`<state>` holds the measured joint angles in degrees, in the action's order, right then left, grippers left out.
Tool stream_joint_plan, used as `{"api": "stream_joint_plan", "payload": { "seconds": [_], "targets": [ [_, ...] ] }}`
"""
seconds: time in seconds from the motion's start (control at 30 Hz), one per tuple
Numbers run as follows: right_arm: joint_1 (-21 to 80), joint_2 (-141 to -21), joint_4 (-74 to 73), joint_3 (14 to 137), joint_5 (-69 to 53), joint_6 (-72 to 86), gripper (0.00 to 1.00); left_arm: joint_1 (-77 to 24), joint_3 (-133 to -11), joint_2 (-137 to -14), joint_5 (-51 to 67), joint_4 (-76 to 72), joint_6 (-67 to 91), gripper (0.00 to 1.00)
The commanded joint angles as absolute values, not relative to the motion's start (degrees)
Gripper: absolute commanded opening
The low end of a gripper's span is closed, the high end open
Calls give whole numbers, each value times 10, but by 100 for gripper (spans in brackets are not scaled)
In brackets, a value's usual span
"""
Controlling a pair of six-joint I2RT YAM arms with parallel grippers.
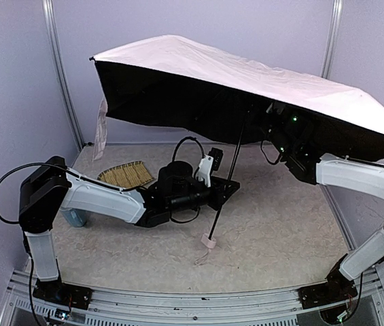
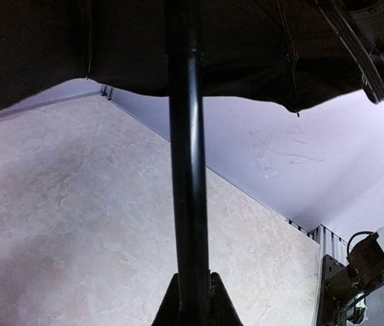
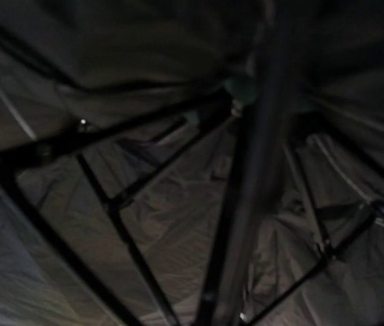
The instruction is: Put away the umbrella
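umbrella stands open over the far table, handle down mid-table. left gripper clamps its shaft; right gripper is buried under the canopy, can't tell its grip. woven tray sits far left.

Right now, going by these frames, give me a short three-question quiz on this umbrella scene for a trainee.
1. True or false: the umbrella is folded shut.
2. Which tool clamps the shaft? A. left tool B. right tool
3. Name the flat woven item on the table.
Key: 1 false, it stands open; 2 A; 3 the tray.
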<state>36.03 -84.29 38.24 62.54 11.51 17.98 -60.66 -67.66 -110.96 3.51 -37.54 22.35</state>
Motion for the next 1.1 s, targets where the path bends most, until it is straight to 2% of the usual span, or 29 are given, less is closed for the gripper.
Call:
{"api": "stream_joint_plan", "payload": {
  "seconds": [0.0,0.03,0.13,0.23,0.47,0.63,0.83,1.07],
  "targets": [
    [349,-848,390,648,17,132,12,-615,-695,-1098,40,-403,181,0],
    [349,-849,383,652,-44,116,8,-612,-694,-1096,39,-403,178,0],
    [350,-851,373,647,-181,77,5,-596,-678,-1083,44,-417,164,0],
    [351,-836,393,620,-233,58,4,-577,-677,-1081,56,-420,148,11],
    [350,-835,507,591,-216,28,0,-578,-704,-1116,35,-342,118,25],
    [327,-860,587,627,-174,39,0,-624,-663,-1081,-10,-303,55,32],
    [241,-853,654,645,-152,126,0,-670,-604,-1029,-13,-253,-6,38],
    [154,-799,633,615,-174,139,0,-650,-494,-920,17,-267,-9,43]
  ]
}}
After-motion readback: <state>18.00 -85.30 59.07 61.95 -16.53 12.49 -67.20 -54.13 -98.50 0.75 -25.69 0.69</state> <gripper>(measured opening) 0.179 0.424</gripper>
